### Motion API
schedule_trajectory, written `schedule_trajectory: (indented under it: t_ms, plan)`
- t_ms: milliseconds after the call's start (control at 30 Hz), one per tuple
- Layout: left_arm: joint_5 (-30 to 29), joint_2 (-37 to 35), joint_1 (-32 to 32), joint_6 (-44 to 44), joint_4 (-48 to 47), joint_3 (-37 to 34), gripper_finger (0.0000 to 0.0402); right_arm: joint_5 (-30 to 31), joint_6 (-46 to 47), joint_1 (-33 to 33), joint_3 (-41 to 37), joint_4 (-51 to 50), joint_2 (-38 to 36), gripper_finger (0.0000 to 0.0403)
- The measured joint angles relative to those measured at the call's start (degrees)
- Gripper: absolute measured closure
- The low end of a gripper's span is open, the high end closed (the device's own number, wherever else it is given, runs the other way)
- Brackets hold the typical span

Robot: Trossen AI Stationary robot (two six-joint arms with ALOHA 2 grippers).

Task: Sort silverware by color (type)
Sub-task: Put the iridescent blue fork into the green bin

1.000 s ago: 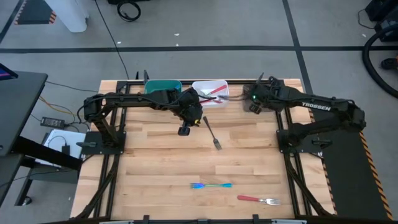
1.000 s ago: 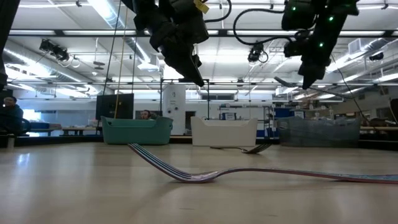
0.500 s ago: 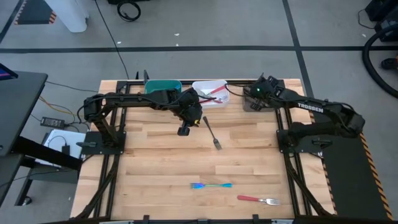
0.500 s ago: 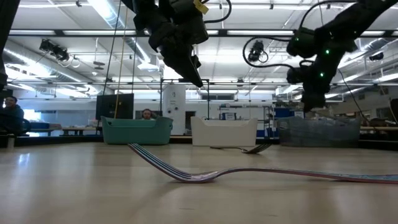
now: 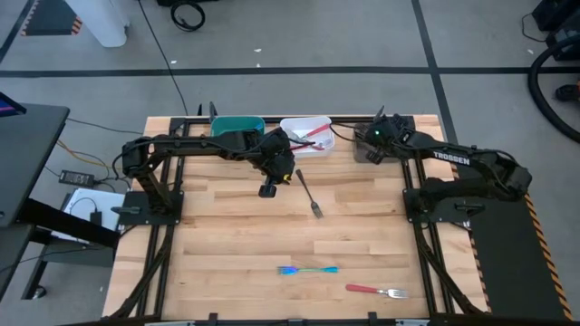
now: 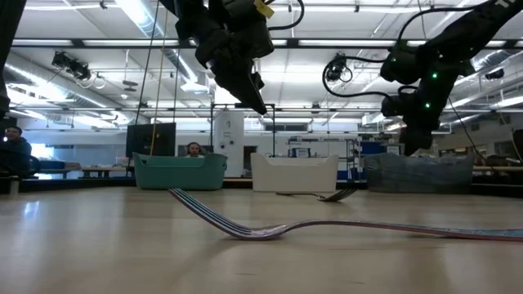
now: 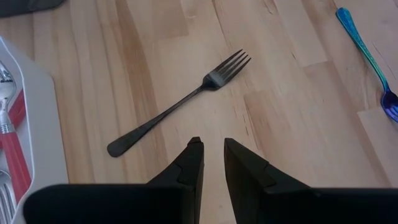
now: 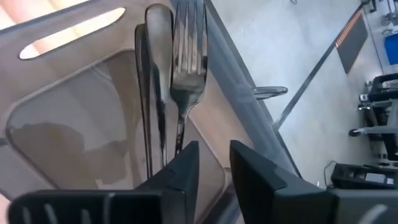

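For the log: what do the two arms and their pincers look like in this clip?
Both arms are dark, jointed and slim, mounted on black frames at the table's sides. The right arm carries white TROSSEN lettering and green lights near its wrist; black cables loop above it. Yellow marking shows on the left arm. The left pincer and right pincer each have two dark, angular, tapered fingers.

Left hand [image 5: 269, 189] hovering mid-table, fingers slightly parted, right hand [image 5: 370, 150] at far right edge, fingers parted, empty
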Motion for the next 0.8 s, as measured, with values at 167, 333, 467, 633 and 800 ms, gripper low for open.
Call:
schedule_trajectory:
  t_ms: [167,333,467,633,800]
  plan:
    - [-0.07,0.00,0.00,-0.04,-1.26,0.00,0.0338,5.76,1.75,1.50,0.17,0.59,0.00,0.0282]
    - [-1.07,-0.02,0.00,-0.04,-6.74,0.00,0.0338,12.26,3.83,4.73,2.88,-0.57,-0.02,0.0277]
    - [-1.07,-0.09,-0.55,-0.07,-7.47,-2.22,0.0338,11.93,7.56,8.57,6.98,-3.92,-0.02,0.0277]
    - [-1.09,-0.09,-2.02,-0.07,-6.86,-7.13,0.0338,9.80,18.94,14.05,12.83,-13.01,-0.04,0.0277]
    - [-1.10,-0.07,-5.13,-3.92,-3.67,-9.14,0.0338,-3.26,32.45,17.69,16.11,-18.78,-0.07,0.0277]
